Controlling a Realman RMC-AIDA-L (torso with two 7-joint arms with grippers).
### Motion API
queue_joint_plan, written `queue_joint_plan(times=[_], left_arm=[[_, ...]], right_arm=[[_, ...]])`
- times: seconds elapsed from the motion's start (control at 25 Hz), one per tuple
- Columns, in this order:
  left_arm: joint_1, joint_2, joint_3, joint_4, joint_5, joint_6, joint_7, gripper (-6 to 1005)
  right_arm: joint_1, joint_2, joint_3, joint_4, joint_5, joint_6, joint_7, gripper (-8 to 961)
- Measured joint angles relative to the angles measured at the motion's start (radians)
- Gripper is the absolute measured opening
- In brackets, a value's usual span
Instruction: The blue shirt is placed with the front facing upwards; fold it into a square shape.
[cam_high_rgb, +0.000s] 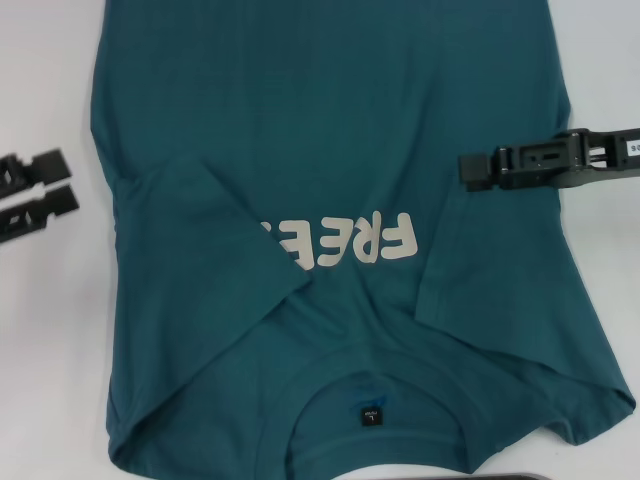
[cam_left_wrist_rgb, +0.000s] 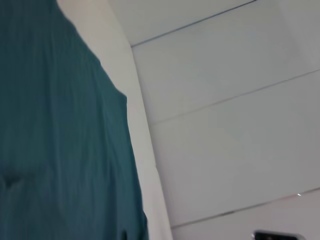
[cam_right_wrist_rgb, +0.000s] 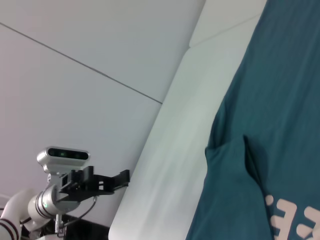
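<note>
Left sleeve of the shirt (cam_high_rgb: 330, 150) is folded in; your right hand (cam_high_rgb: 466, 167), shut and empty, hovers over the right side. Left hand (cam_high_rgb: 66, 184) is open beside the shirt.

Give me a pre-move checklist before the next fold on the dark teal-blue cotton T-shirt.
1. Dark teal-blue cotton T-shirt front up, off-white "FREE" print showing: ok.
2. Robot's left side folded in, sleeve over part of the print: ok.
3. Robot's right side folded in: ok, right sleeve lies folded over.
4. Left gripper off the cloth, on the white table: ok.
5. Right gripper over the shirt's right part: ok.
6. Right gripper holding cloth: no.
</note>
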Motion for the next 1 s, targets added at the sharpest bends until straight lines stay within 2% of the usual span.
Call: queue_joint_plan(times=[0.08,0.16,0.36,0.64,1.0], left_arm=[[0.045,0.006,0.011,-0.003,0.004,0.027,-0.017,721],[0.062,0.006,0.016,-0.003,0.010,0.031,-0.022,721],[0.141,-0.011,0.026,-0.004,0.040,0.052,-0.012,721],[0.171,-0.014,0.052,-0.006,0.124,0.094,0.036,721],[0.183,-0.032,0.077,-0.007,0.187,0.083,0.040,721]], right_arm=[[-0.008,-0.006,0.004,-0.005,-0.001,-0.004,0.000,685],[-0.020,-0.009,0.011,-0.013,-0.001,-0.004,0.000,684],[-0.047,-0.011,0.021,-0.022,0.002,0.005,0.002,681],[-0.057,-0.023,0.059,-0.022,0.001,0.010,0.002,678],[-0.063,-0.029,0.069,-0.023,0.001,0.032,0.017,673]])
